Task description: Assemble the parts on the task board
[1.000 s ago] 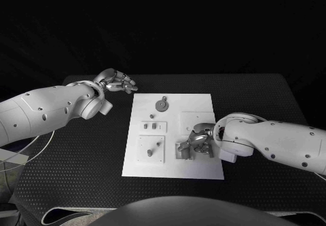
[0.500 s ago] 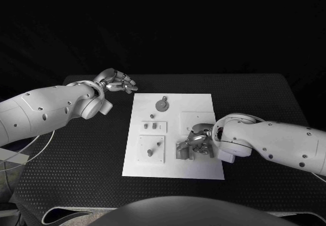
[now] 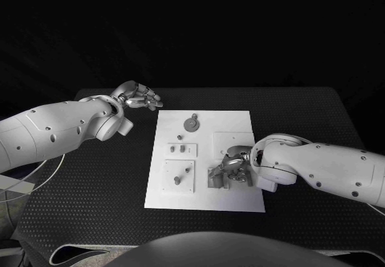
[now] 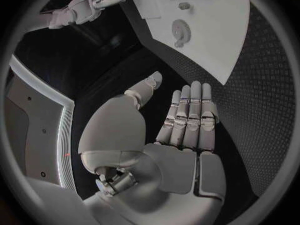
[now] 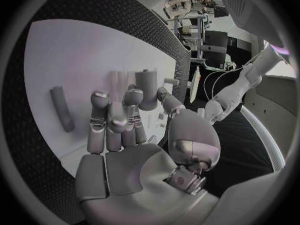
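The white task board (image 3: 205, 161) lies mid-table. My right hand (image 3: 234, 166) is over its front right part, fingers curled down at a grey block (image 3: 216, 178). In the right wrist view a grey cylindrical part (image 5: 147, 87) stands between the thumb and fingertips (image 5: 132, 99), apparently pinched. A grey peg (image 5: 60, 115) lies loose on the board (image 5: 75, 55) beside the hand. A round grey disc (image 3: 191, 123) lies at the board's back. My left hand (image 3: 136, 95) hovers off the board's back left corner, its fingers (image 4: 190, 115) stretched out and holding nothing.
On the board's left side are a small peg (image 3: 178, 137), a small plate with two studs (image 3: 182, 148) and a square plate with a grey piece (image 3: 177, 178). The left wrist view shows the disc (image 4: 180, 30) on the board (image 4: 219, 40). Black table (image 3: 88, 183) surrounds it.
My right hand's fingers have stayed over the grey block. The left arm and hand have not moved.
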Robot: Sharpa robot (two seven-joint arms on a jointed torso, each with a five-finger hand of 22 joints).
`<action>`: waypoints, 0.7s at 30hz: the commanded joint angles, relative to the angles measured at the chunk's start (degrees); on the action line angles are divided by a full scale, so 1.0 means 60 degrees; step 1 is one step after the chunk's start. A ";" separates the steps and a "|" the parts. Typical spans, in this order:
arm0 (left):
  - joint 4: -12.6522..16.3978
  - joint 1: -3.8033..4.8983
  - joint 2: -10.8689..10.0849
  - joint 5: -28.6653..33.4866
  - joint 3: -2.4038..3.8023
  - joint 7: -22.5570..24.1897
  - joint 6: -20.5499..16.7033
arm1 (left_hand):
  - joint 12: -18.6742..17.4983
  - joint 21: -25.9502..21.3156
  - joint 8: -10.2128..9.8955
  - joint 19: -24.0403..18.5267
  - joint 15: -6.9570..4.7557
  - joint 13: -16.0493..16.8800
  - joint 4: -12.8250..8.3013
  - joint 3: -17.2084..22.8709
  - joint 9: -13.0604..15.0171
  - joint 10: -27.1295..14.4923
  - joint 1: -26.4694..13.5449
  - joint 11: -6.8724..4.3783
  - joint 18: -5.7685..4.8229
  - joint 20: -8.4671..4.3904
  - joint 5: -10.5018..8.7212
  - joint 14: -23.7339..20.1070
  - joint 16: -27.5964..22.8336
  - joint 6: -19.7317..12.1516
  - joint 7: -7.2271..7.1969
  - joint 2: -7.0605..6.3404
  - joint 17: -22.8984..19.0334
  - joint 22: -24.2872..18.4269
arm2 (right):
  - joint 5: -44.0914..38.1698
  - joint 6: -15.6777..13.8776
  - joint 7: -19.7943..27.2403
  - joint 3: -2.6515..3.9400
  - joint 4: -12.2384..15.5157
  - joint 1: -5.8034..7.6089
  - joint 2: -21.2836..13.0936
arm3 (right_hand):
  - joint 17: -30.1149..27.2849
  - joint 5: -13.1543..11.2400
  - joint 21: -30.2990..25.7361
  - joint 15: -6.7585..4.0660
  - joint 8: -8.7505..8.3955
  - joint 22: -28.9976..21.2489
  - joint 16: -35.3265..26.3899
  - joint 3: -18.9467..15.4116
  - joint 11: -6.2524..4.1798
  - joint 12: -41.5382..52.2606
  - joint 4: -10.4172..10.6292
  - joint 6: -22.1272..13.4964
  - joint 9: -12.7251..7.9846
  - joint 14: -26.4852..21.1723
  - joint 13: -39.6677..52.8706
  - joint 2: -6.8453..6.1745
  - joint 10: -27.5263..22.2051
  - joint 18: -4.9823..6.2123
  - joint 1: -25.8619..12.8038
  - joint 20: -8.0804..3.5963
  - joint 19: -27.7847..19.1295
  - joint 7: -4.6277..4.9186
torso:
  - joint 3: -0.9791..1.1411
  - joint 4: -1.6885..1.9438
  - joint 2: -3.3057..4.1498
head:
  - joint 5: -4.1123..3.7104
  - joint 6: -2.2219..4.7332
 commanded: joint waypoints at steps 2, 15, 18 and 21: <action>0.0026 0.0009 0.0006 0.0053 0.0005 0.0059 0.0086 | -0.0042 0.0009 0.0030 -0.0041 0.0041 -0.0015 0.0066 -0.0006 -0.0010 -0.0057 -0.0093 0.0014 -0.0060 0.0043 0.0005 0.0024 -0.0044 -0.0040 -0.0002 -0.0028 0.0014 -0.0013 | -0.0241 -0.0008 -0.0161 -0.0041 -0.0096 -0.0048 -0.0010 | -0.0016 0.0025 -0.0071 -0.0057 -0.0045 0.0061 -0.0056 0.0005 -0.0004 -0.0052 0.0074 0.0006 0.0003 -0.0021 -0.0013 -0.0054 -0.0097 0.0429 -0.0098 0.0027 -0.0002 -0.0020 | 0.0003 -0.0002 -0.0003 | -0.0005 0.0002; 0.0044 0.0009 -0.0002 0.0053 0.0005 0.0050 0.0098 | -0.0039 0.0013 0.0032 -0.0039 0.0039 -0.0015 0.0078 0.0002 -0.0011 -0.0057 -0.0083 0.0014 -0.0057 0.0041 0.0008 0.0029 -0.0055 -0.0041 -0.0002 -0.0013 0.0029 -0.0018 | -0.0321 -0.0284 -0.0144 -0.0041 -0.0134 -0.0049 -0.0022 | -0.0011 0.0024 -0.0152 -0.0050 -0.0144 0.0059 -0.0101 0.0138 0.0011 -0.0040 0.0778 -0.0048 0.0032 -0.0055 -0.0045 -0.0494 -0.0162 0.0429 -0.0851 0.0001 -0.0025 -0.0008 | -0.0002 -0.0003 -0.0005 | -0.0002 0.0002; 0.0047 0.0009 -0.0007 0.0053 0.0005 0.0051 0.0096 | -0.0038 0.0014 0.0032 -0.0039 0.0039 -0.0015 0.0081 0.0002 -0.0011 -0.0057 -0.0084 0.0014 -0.0058 0.0042 0.0008 0.0030 -0.0056 -0.0041 -0.0002 -0.0009 0.0031 -0.0019 | -0.0325 -0.0258 -0.0136 -0.0041 -0.0134 -0.0049 -0.0018 | -0.0006 0.0025 -0.0159 -0.0056 -0.0155 0.0065 -0.0105 0.0236 0.0006 -0.0032 0.0933 -0.0048 0.0045 -0.0058 -0.0049 -0.0666 -0.0172 0.0429 -0.0929 -0.0019 -0.0020 -0.0010 | -0.0002 -0.0001 -0.0006 | -0.0005 0.0002; 0.0038 0.0009 -0.0002 0.0053 0.0005 0.0051 0.0098 | -0.0038 0.0014 0.0033 -0.0039 0.0039 -0.0015 0.0084 0.0003 -0.0011 -0.0057 -0.0084 0.0014 -0.0058 0.0042 0.0008 0.0030 -0.0058 -0.0041 -0.0002 -0.0007 0.0033 -0.0020 | -0.0327 -0.0115 -0.0106 -0.0041 -0.0103 -0.0049 -0.0001 | -0.0003 0.0026 -0.0160 -0.0055 -0.0170 0.0074 -0.0110 0.0327 0.0007 -0.0027 0.0984 -0.0063 0.0056 -0.0064 -0.0050 -0.0778 -0.0187 0.0429 -0.0900 -0.0036 -0.0017 -0.0006 | 0.0000 -0.0004 -0.0006 | 0.0000 0.0002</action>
